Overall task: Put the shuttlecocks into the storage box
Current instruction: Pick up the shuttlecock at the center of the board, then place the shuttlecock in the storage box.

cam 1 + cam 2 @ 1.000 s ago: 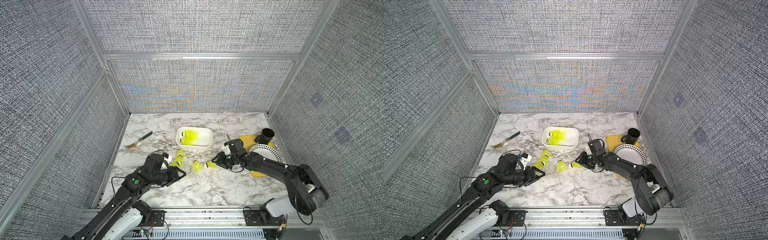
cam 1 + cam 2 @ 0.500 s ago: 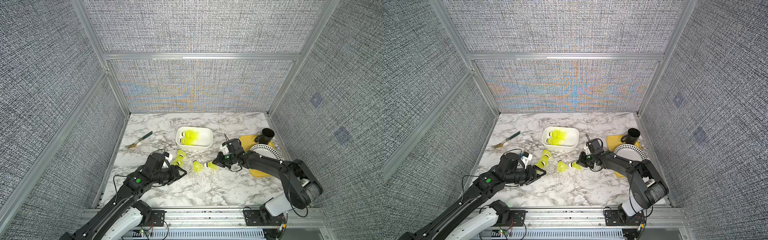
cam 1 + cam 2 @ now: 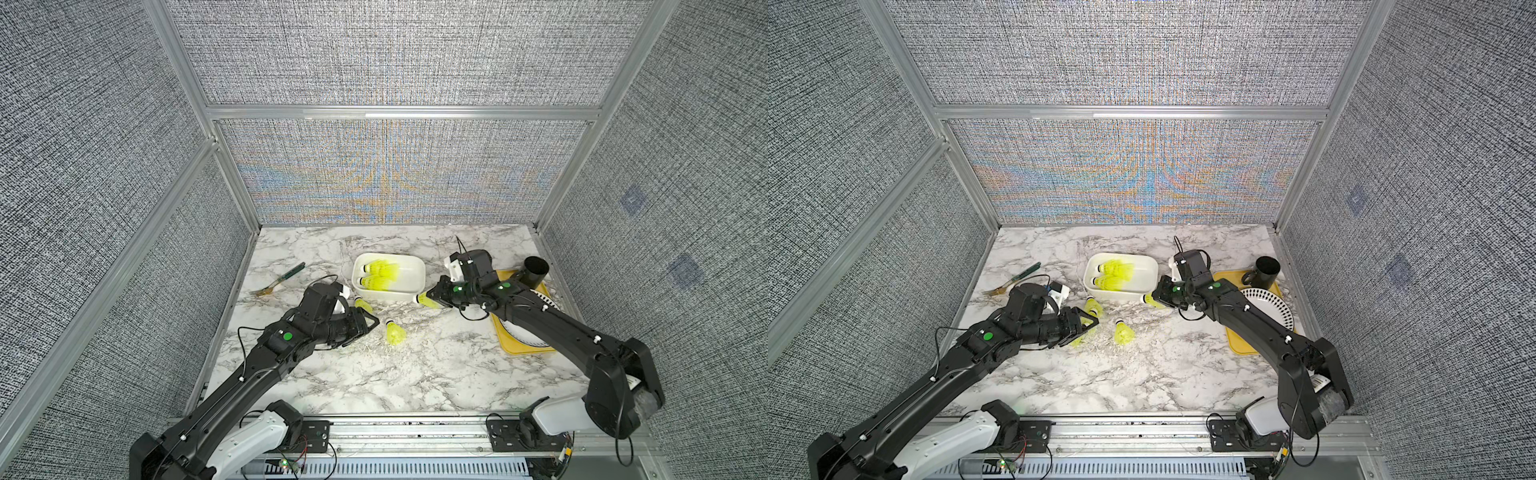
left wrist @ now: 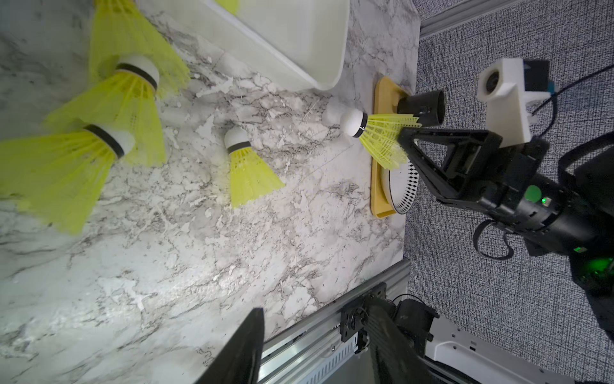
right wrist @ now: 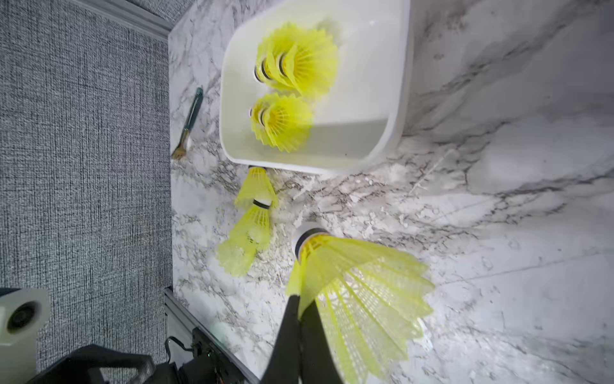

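now right gripper (image 4: 403, 134) pinches a shuttlecock (image 4: 375, 136) beside the storage box (image 3: 419, 270); left gripper (image 3: 368, 330) stands half open.

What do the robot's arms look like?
The left arm and right arm are black jointed tubes on white bases, both with round green stickers, thin black cables and a white camera block at the wrist. The left tool and right tool have black triangular fingers.

Smooth white plastic storage box (image 3: 411, 272) looked slightly glossy; shuttlecocks (image 3: 394, 333) were ribbed neon plastic; tabletop (image 3: 374, 374) polished marble-look; walls (image 3: 374, 62) woven cloth.
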Available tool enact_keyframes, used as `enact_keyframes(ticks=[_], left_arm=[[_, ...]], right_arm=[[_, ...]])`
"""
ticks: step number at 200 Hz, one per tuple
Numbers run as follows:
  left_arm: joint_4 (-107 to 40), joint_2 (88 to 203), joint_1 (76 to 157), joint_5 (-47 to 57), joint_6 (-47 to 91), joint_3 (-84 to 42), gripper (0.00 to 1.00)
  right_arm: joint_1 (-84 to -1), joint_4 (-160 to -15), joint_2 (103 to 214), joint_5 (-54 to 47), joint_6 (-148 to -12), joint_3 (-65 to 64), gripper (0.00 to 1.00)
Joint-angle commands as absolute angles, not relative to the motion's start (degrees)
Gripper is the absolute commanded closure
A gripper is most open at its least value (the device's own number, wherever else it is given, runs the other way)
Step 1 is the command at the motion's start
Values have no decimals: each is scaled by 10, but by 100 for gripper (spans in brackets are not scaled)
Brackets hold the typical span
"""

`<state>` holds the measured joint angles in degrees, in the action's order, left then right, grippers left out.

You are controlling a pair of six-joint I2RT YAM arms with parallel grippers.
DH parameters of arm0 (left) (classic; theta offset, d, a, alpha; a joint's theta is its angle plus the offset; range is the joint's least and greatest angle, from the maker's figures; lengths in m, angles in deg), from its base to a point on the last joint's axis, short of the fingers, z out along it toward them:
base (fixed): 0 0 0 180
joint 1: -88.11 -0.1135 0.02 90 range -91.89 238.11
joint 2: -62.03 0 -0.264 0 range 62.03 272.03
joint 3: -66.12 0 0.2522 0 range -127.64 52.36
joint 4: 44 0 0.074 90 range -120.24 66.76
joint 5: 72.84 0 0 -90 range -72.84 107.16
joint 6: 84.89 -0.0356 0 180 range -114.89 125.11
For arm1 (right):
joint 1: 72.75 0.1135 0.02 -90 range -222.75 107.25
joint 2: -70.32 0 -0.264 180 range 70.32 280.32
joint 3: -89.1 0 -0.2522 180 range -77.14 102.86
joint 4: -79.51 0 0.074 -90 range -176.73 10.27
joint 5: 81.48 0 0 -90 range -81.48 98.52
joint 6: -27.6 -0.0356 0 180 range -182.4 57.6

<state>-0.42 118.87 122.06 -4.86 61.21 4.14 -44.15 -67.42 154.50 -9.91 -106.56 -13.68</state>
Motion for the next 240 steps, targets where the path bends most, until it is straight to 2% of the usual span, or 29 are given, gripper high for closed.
enact_keyframes(ticks=[1, 45, 86, 240], left_arm=[[4, 1227, 1205, -32, 577, 6, 46], [7, 1273, 1155, -36, 552, -36, 46], [5, 1297, 1133, -37, 536, -52, 46], [3, 1329, 1127, -56, 519, -43, 46]], right_arm=[[-441, -661, 1587, -84, -1048, -86, 100], [-440, -665, 1704, -95, -1028, 29, 100], [-433, -670, 1773, -113, -1020, 86, 100], [-415, -764, 1889, -159, -1067, 104, 100]])
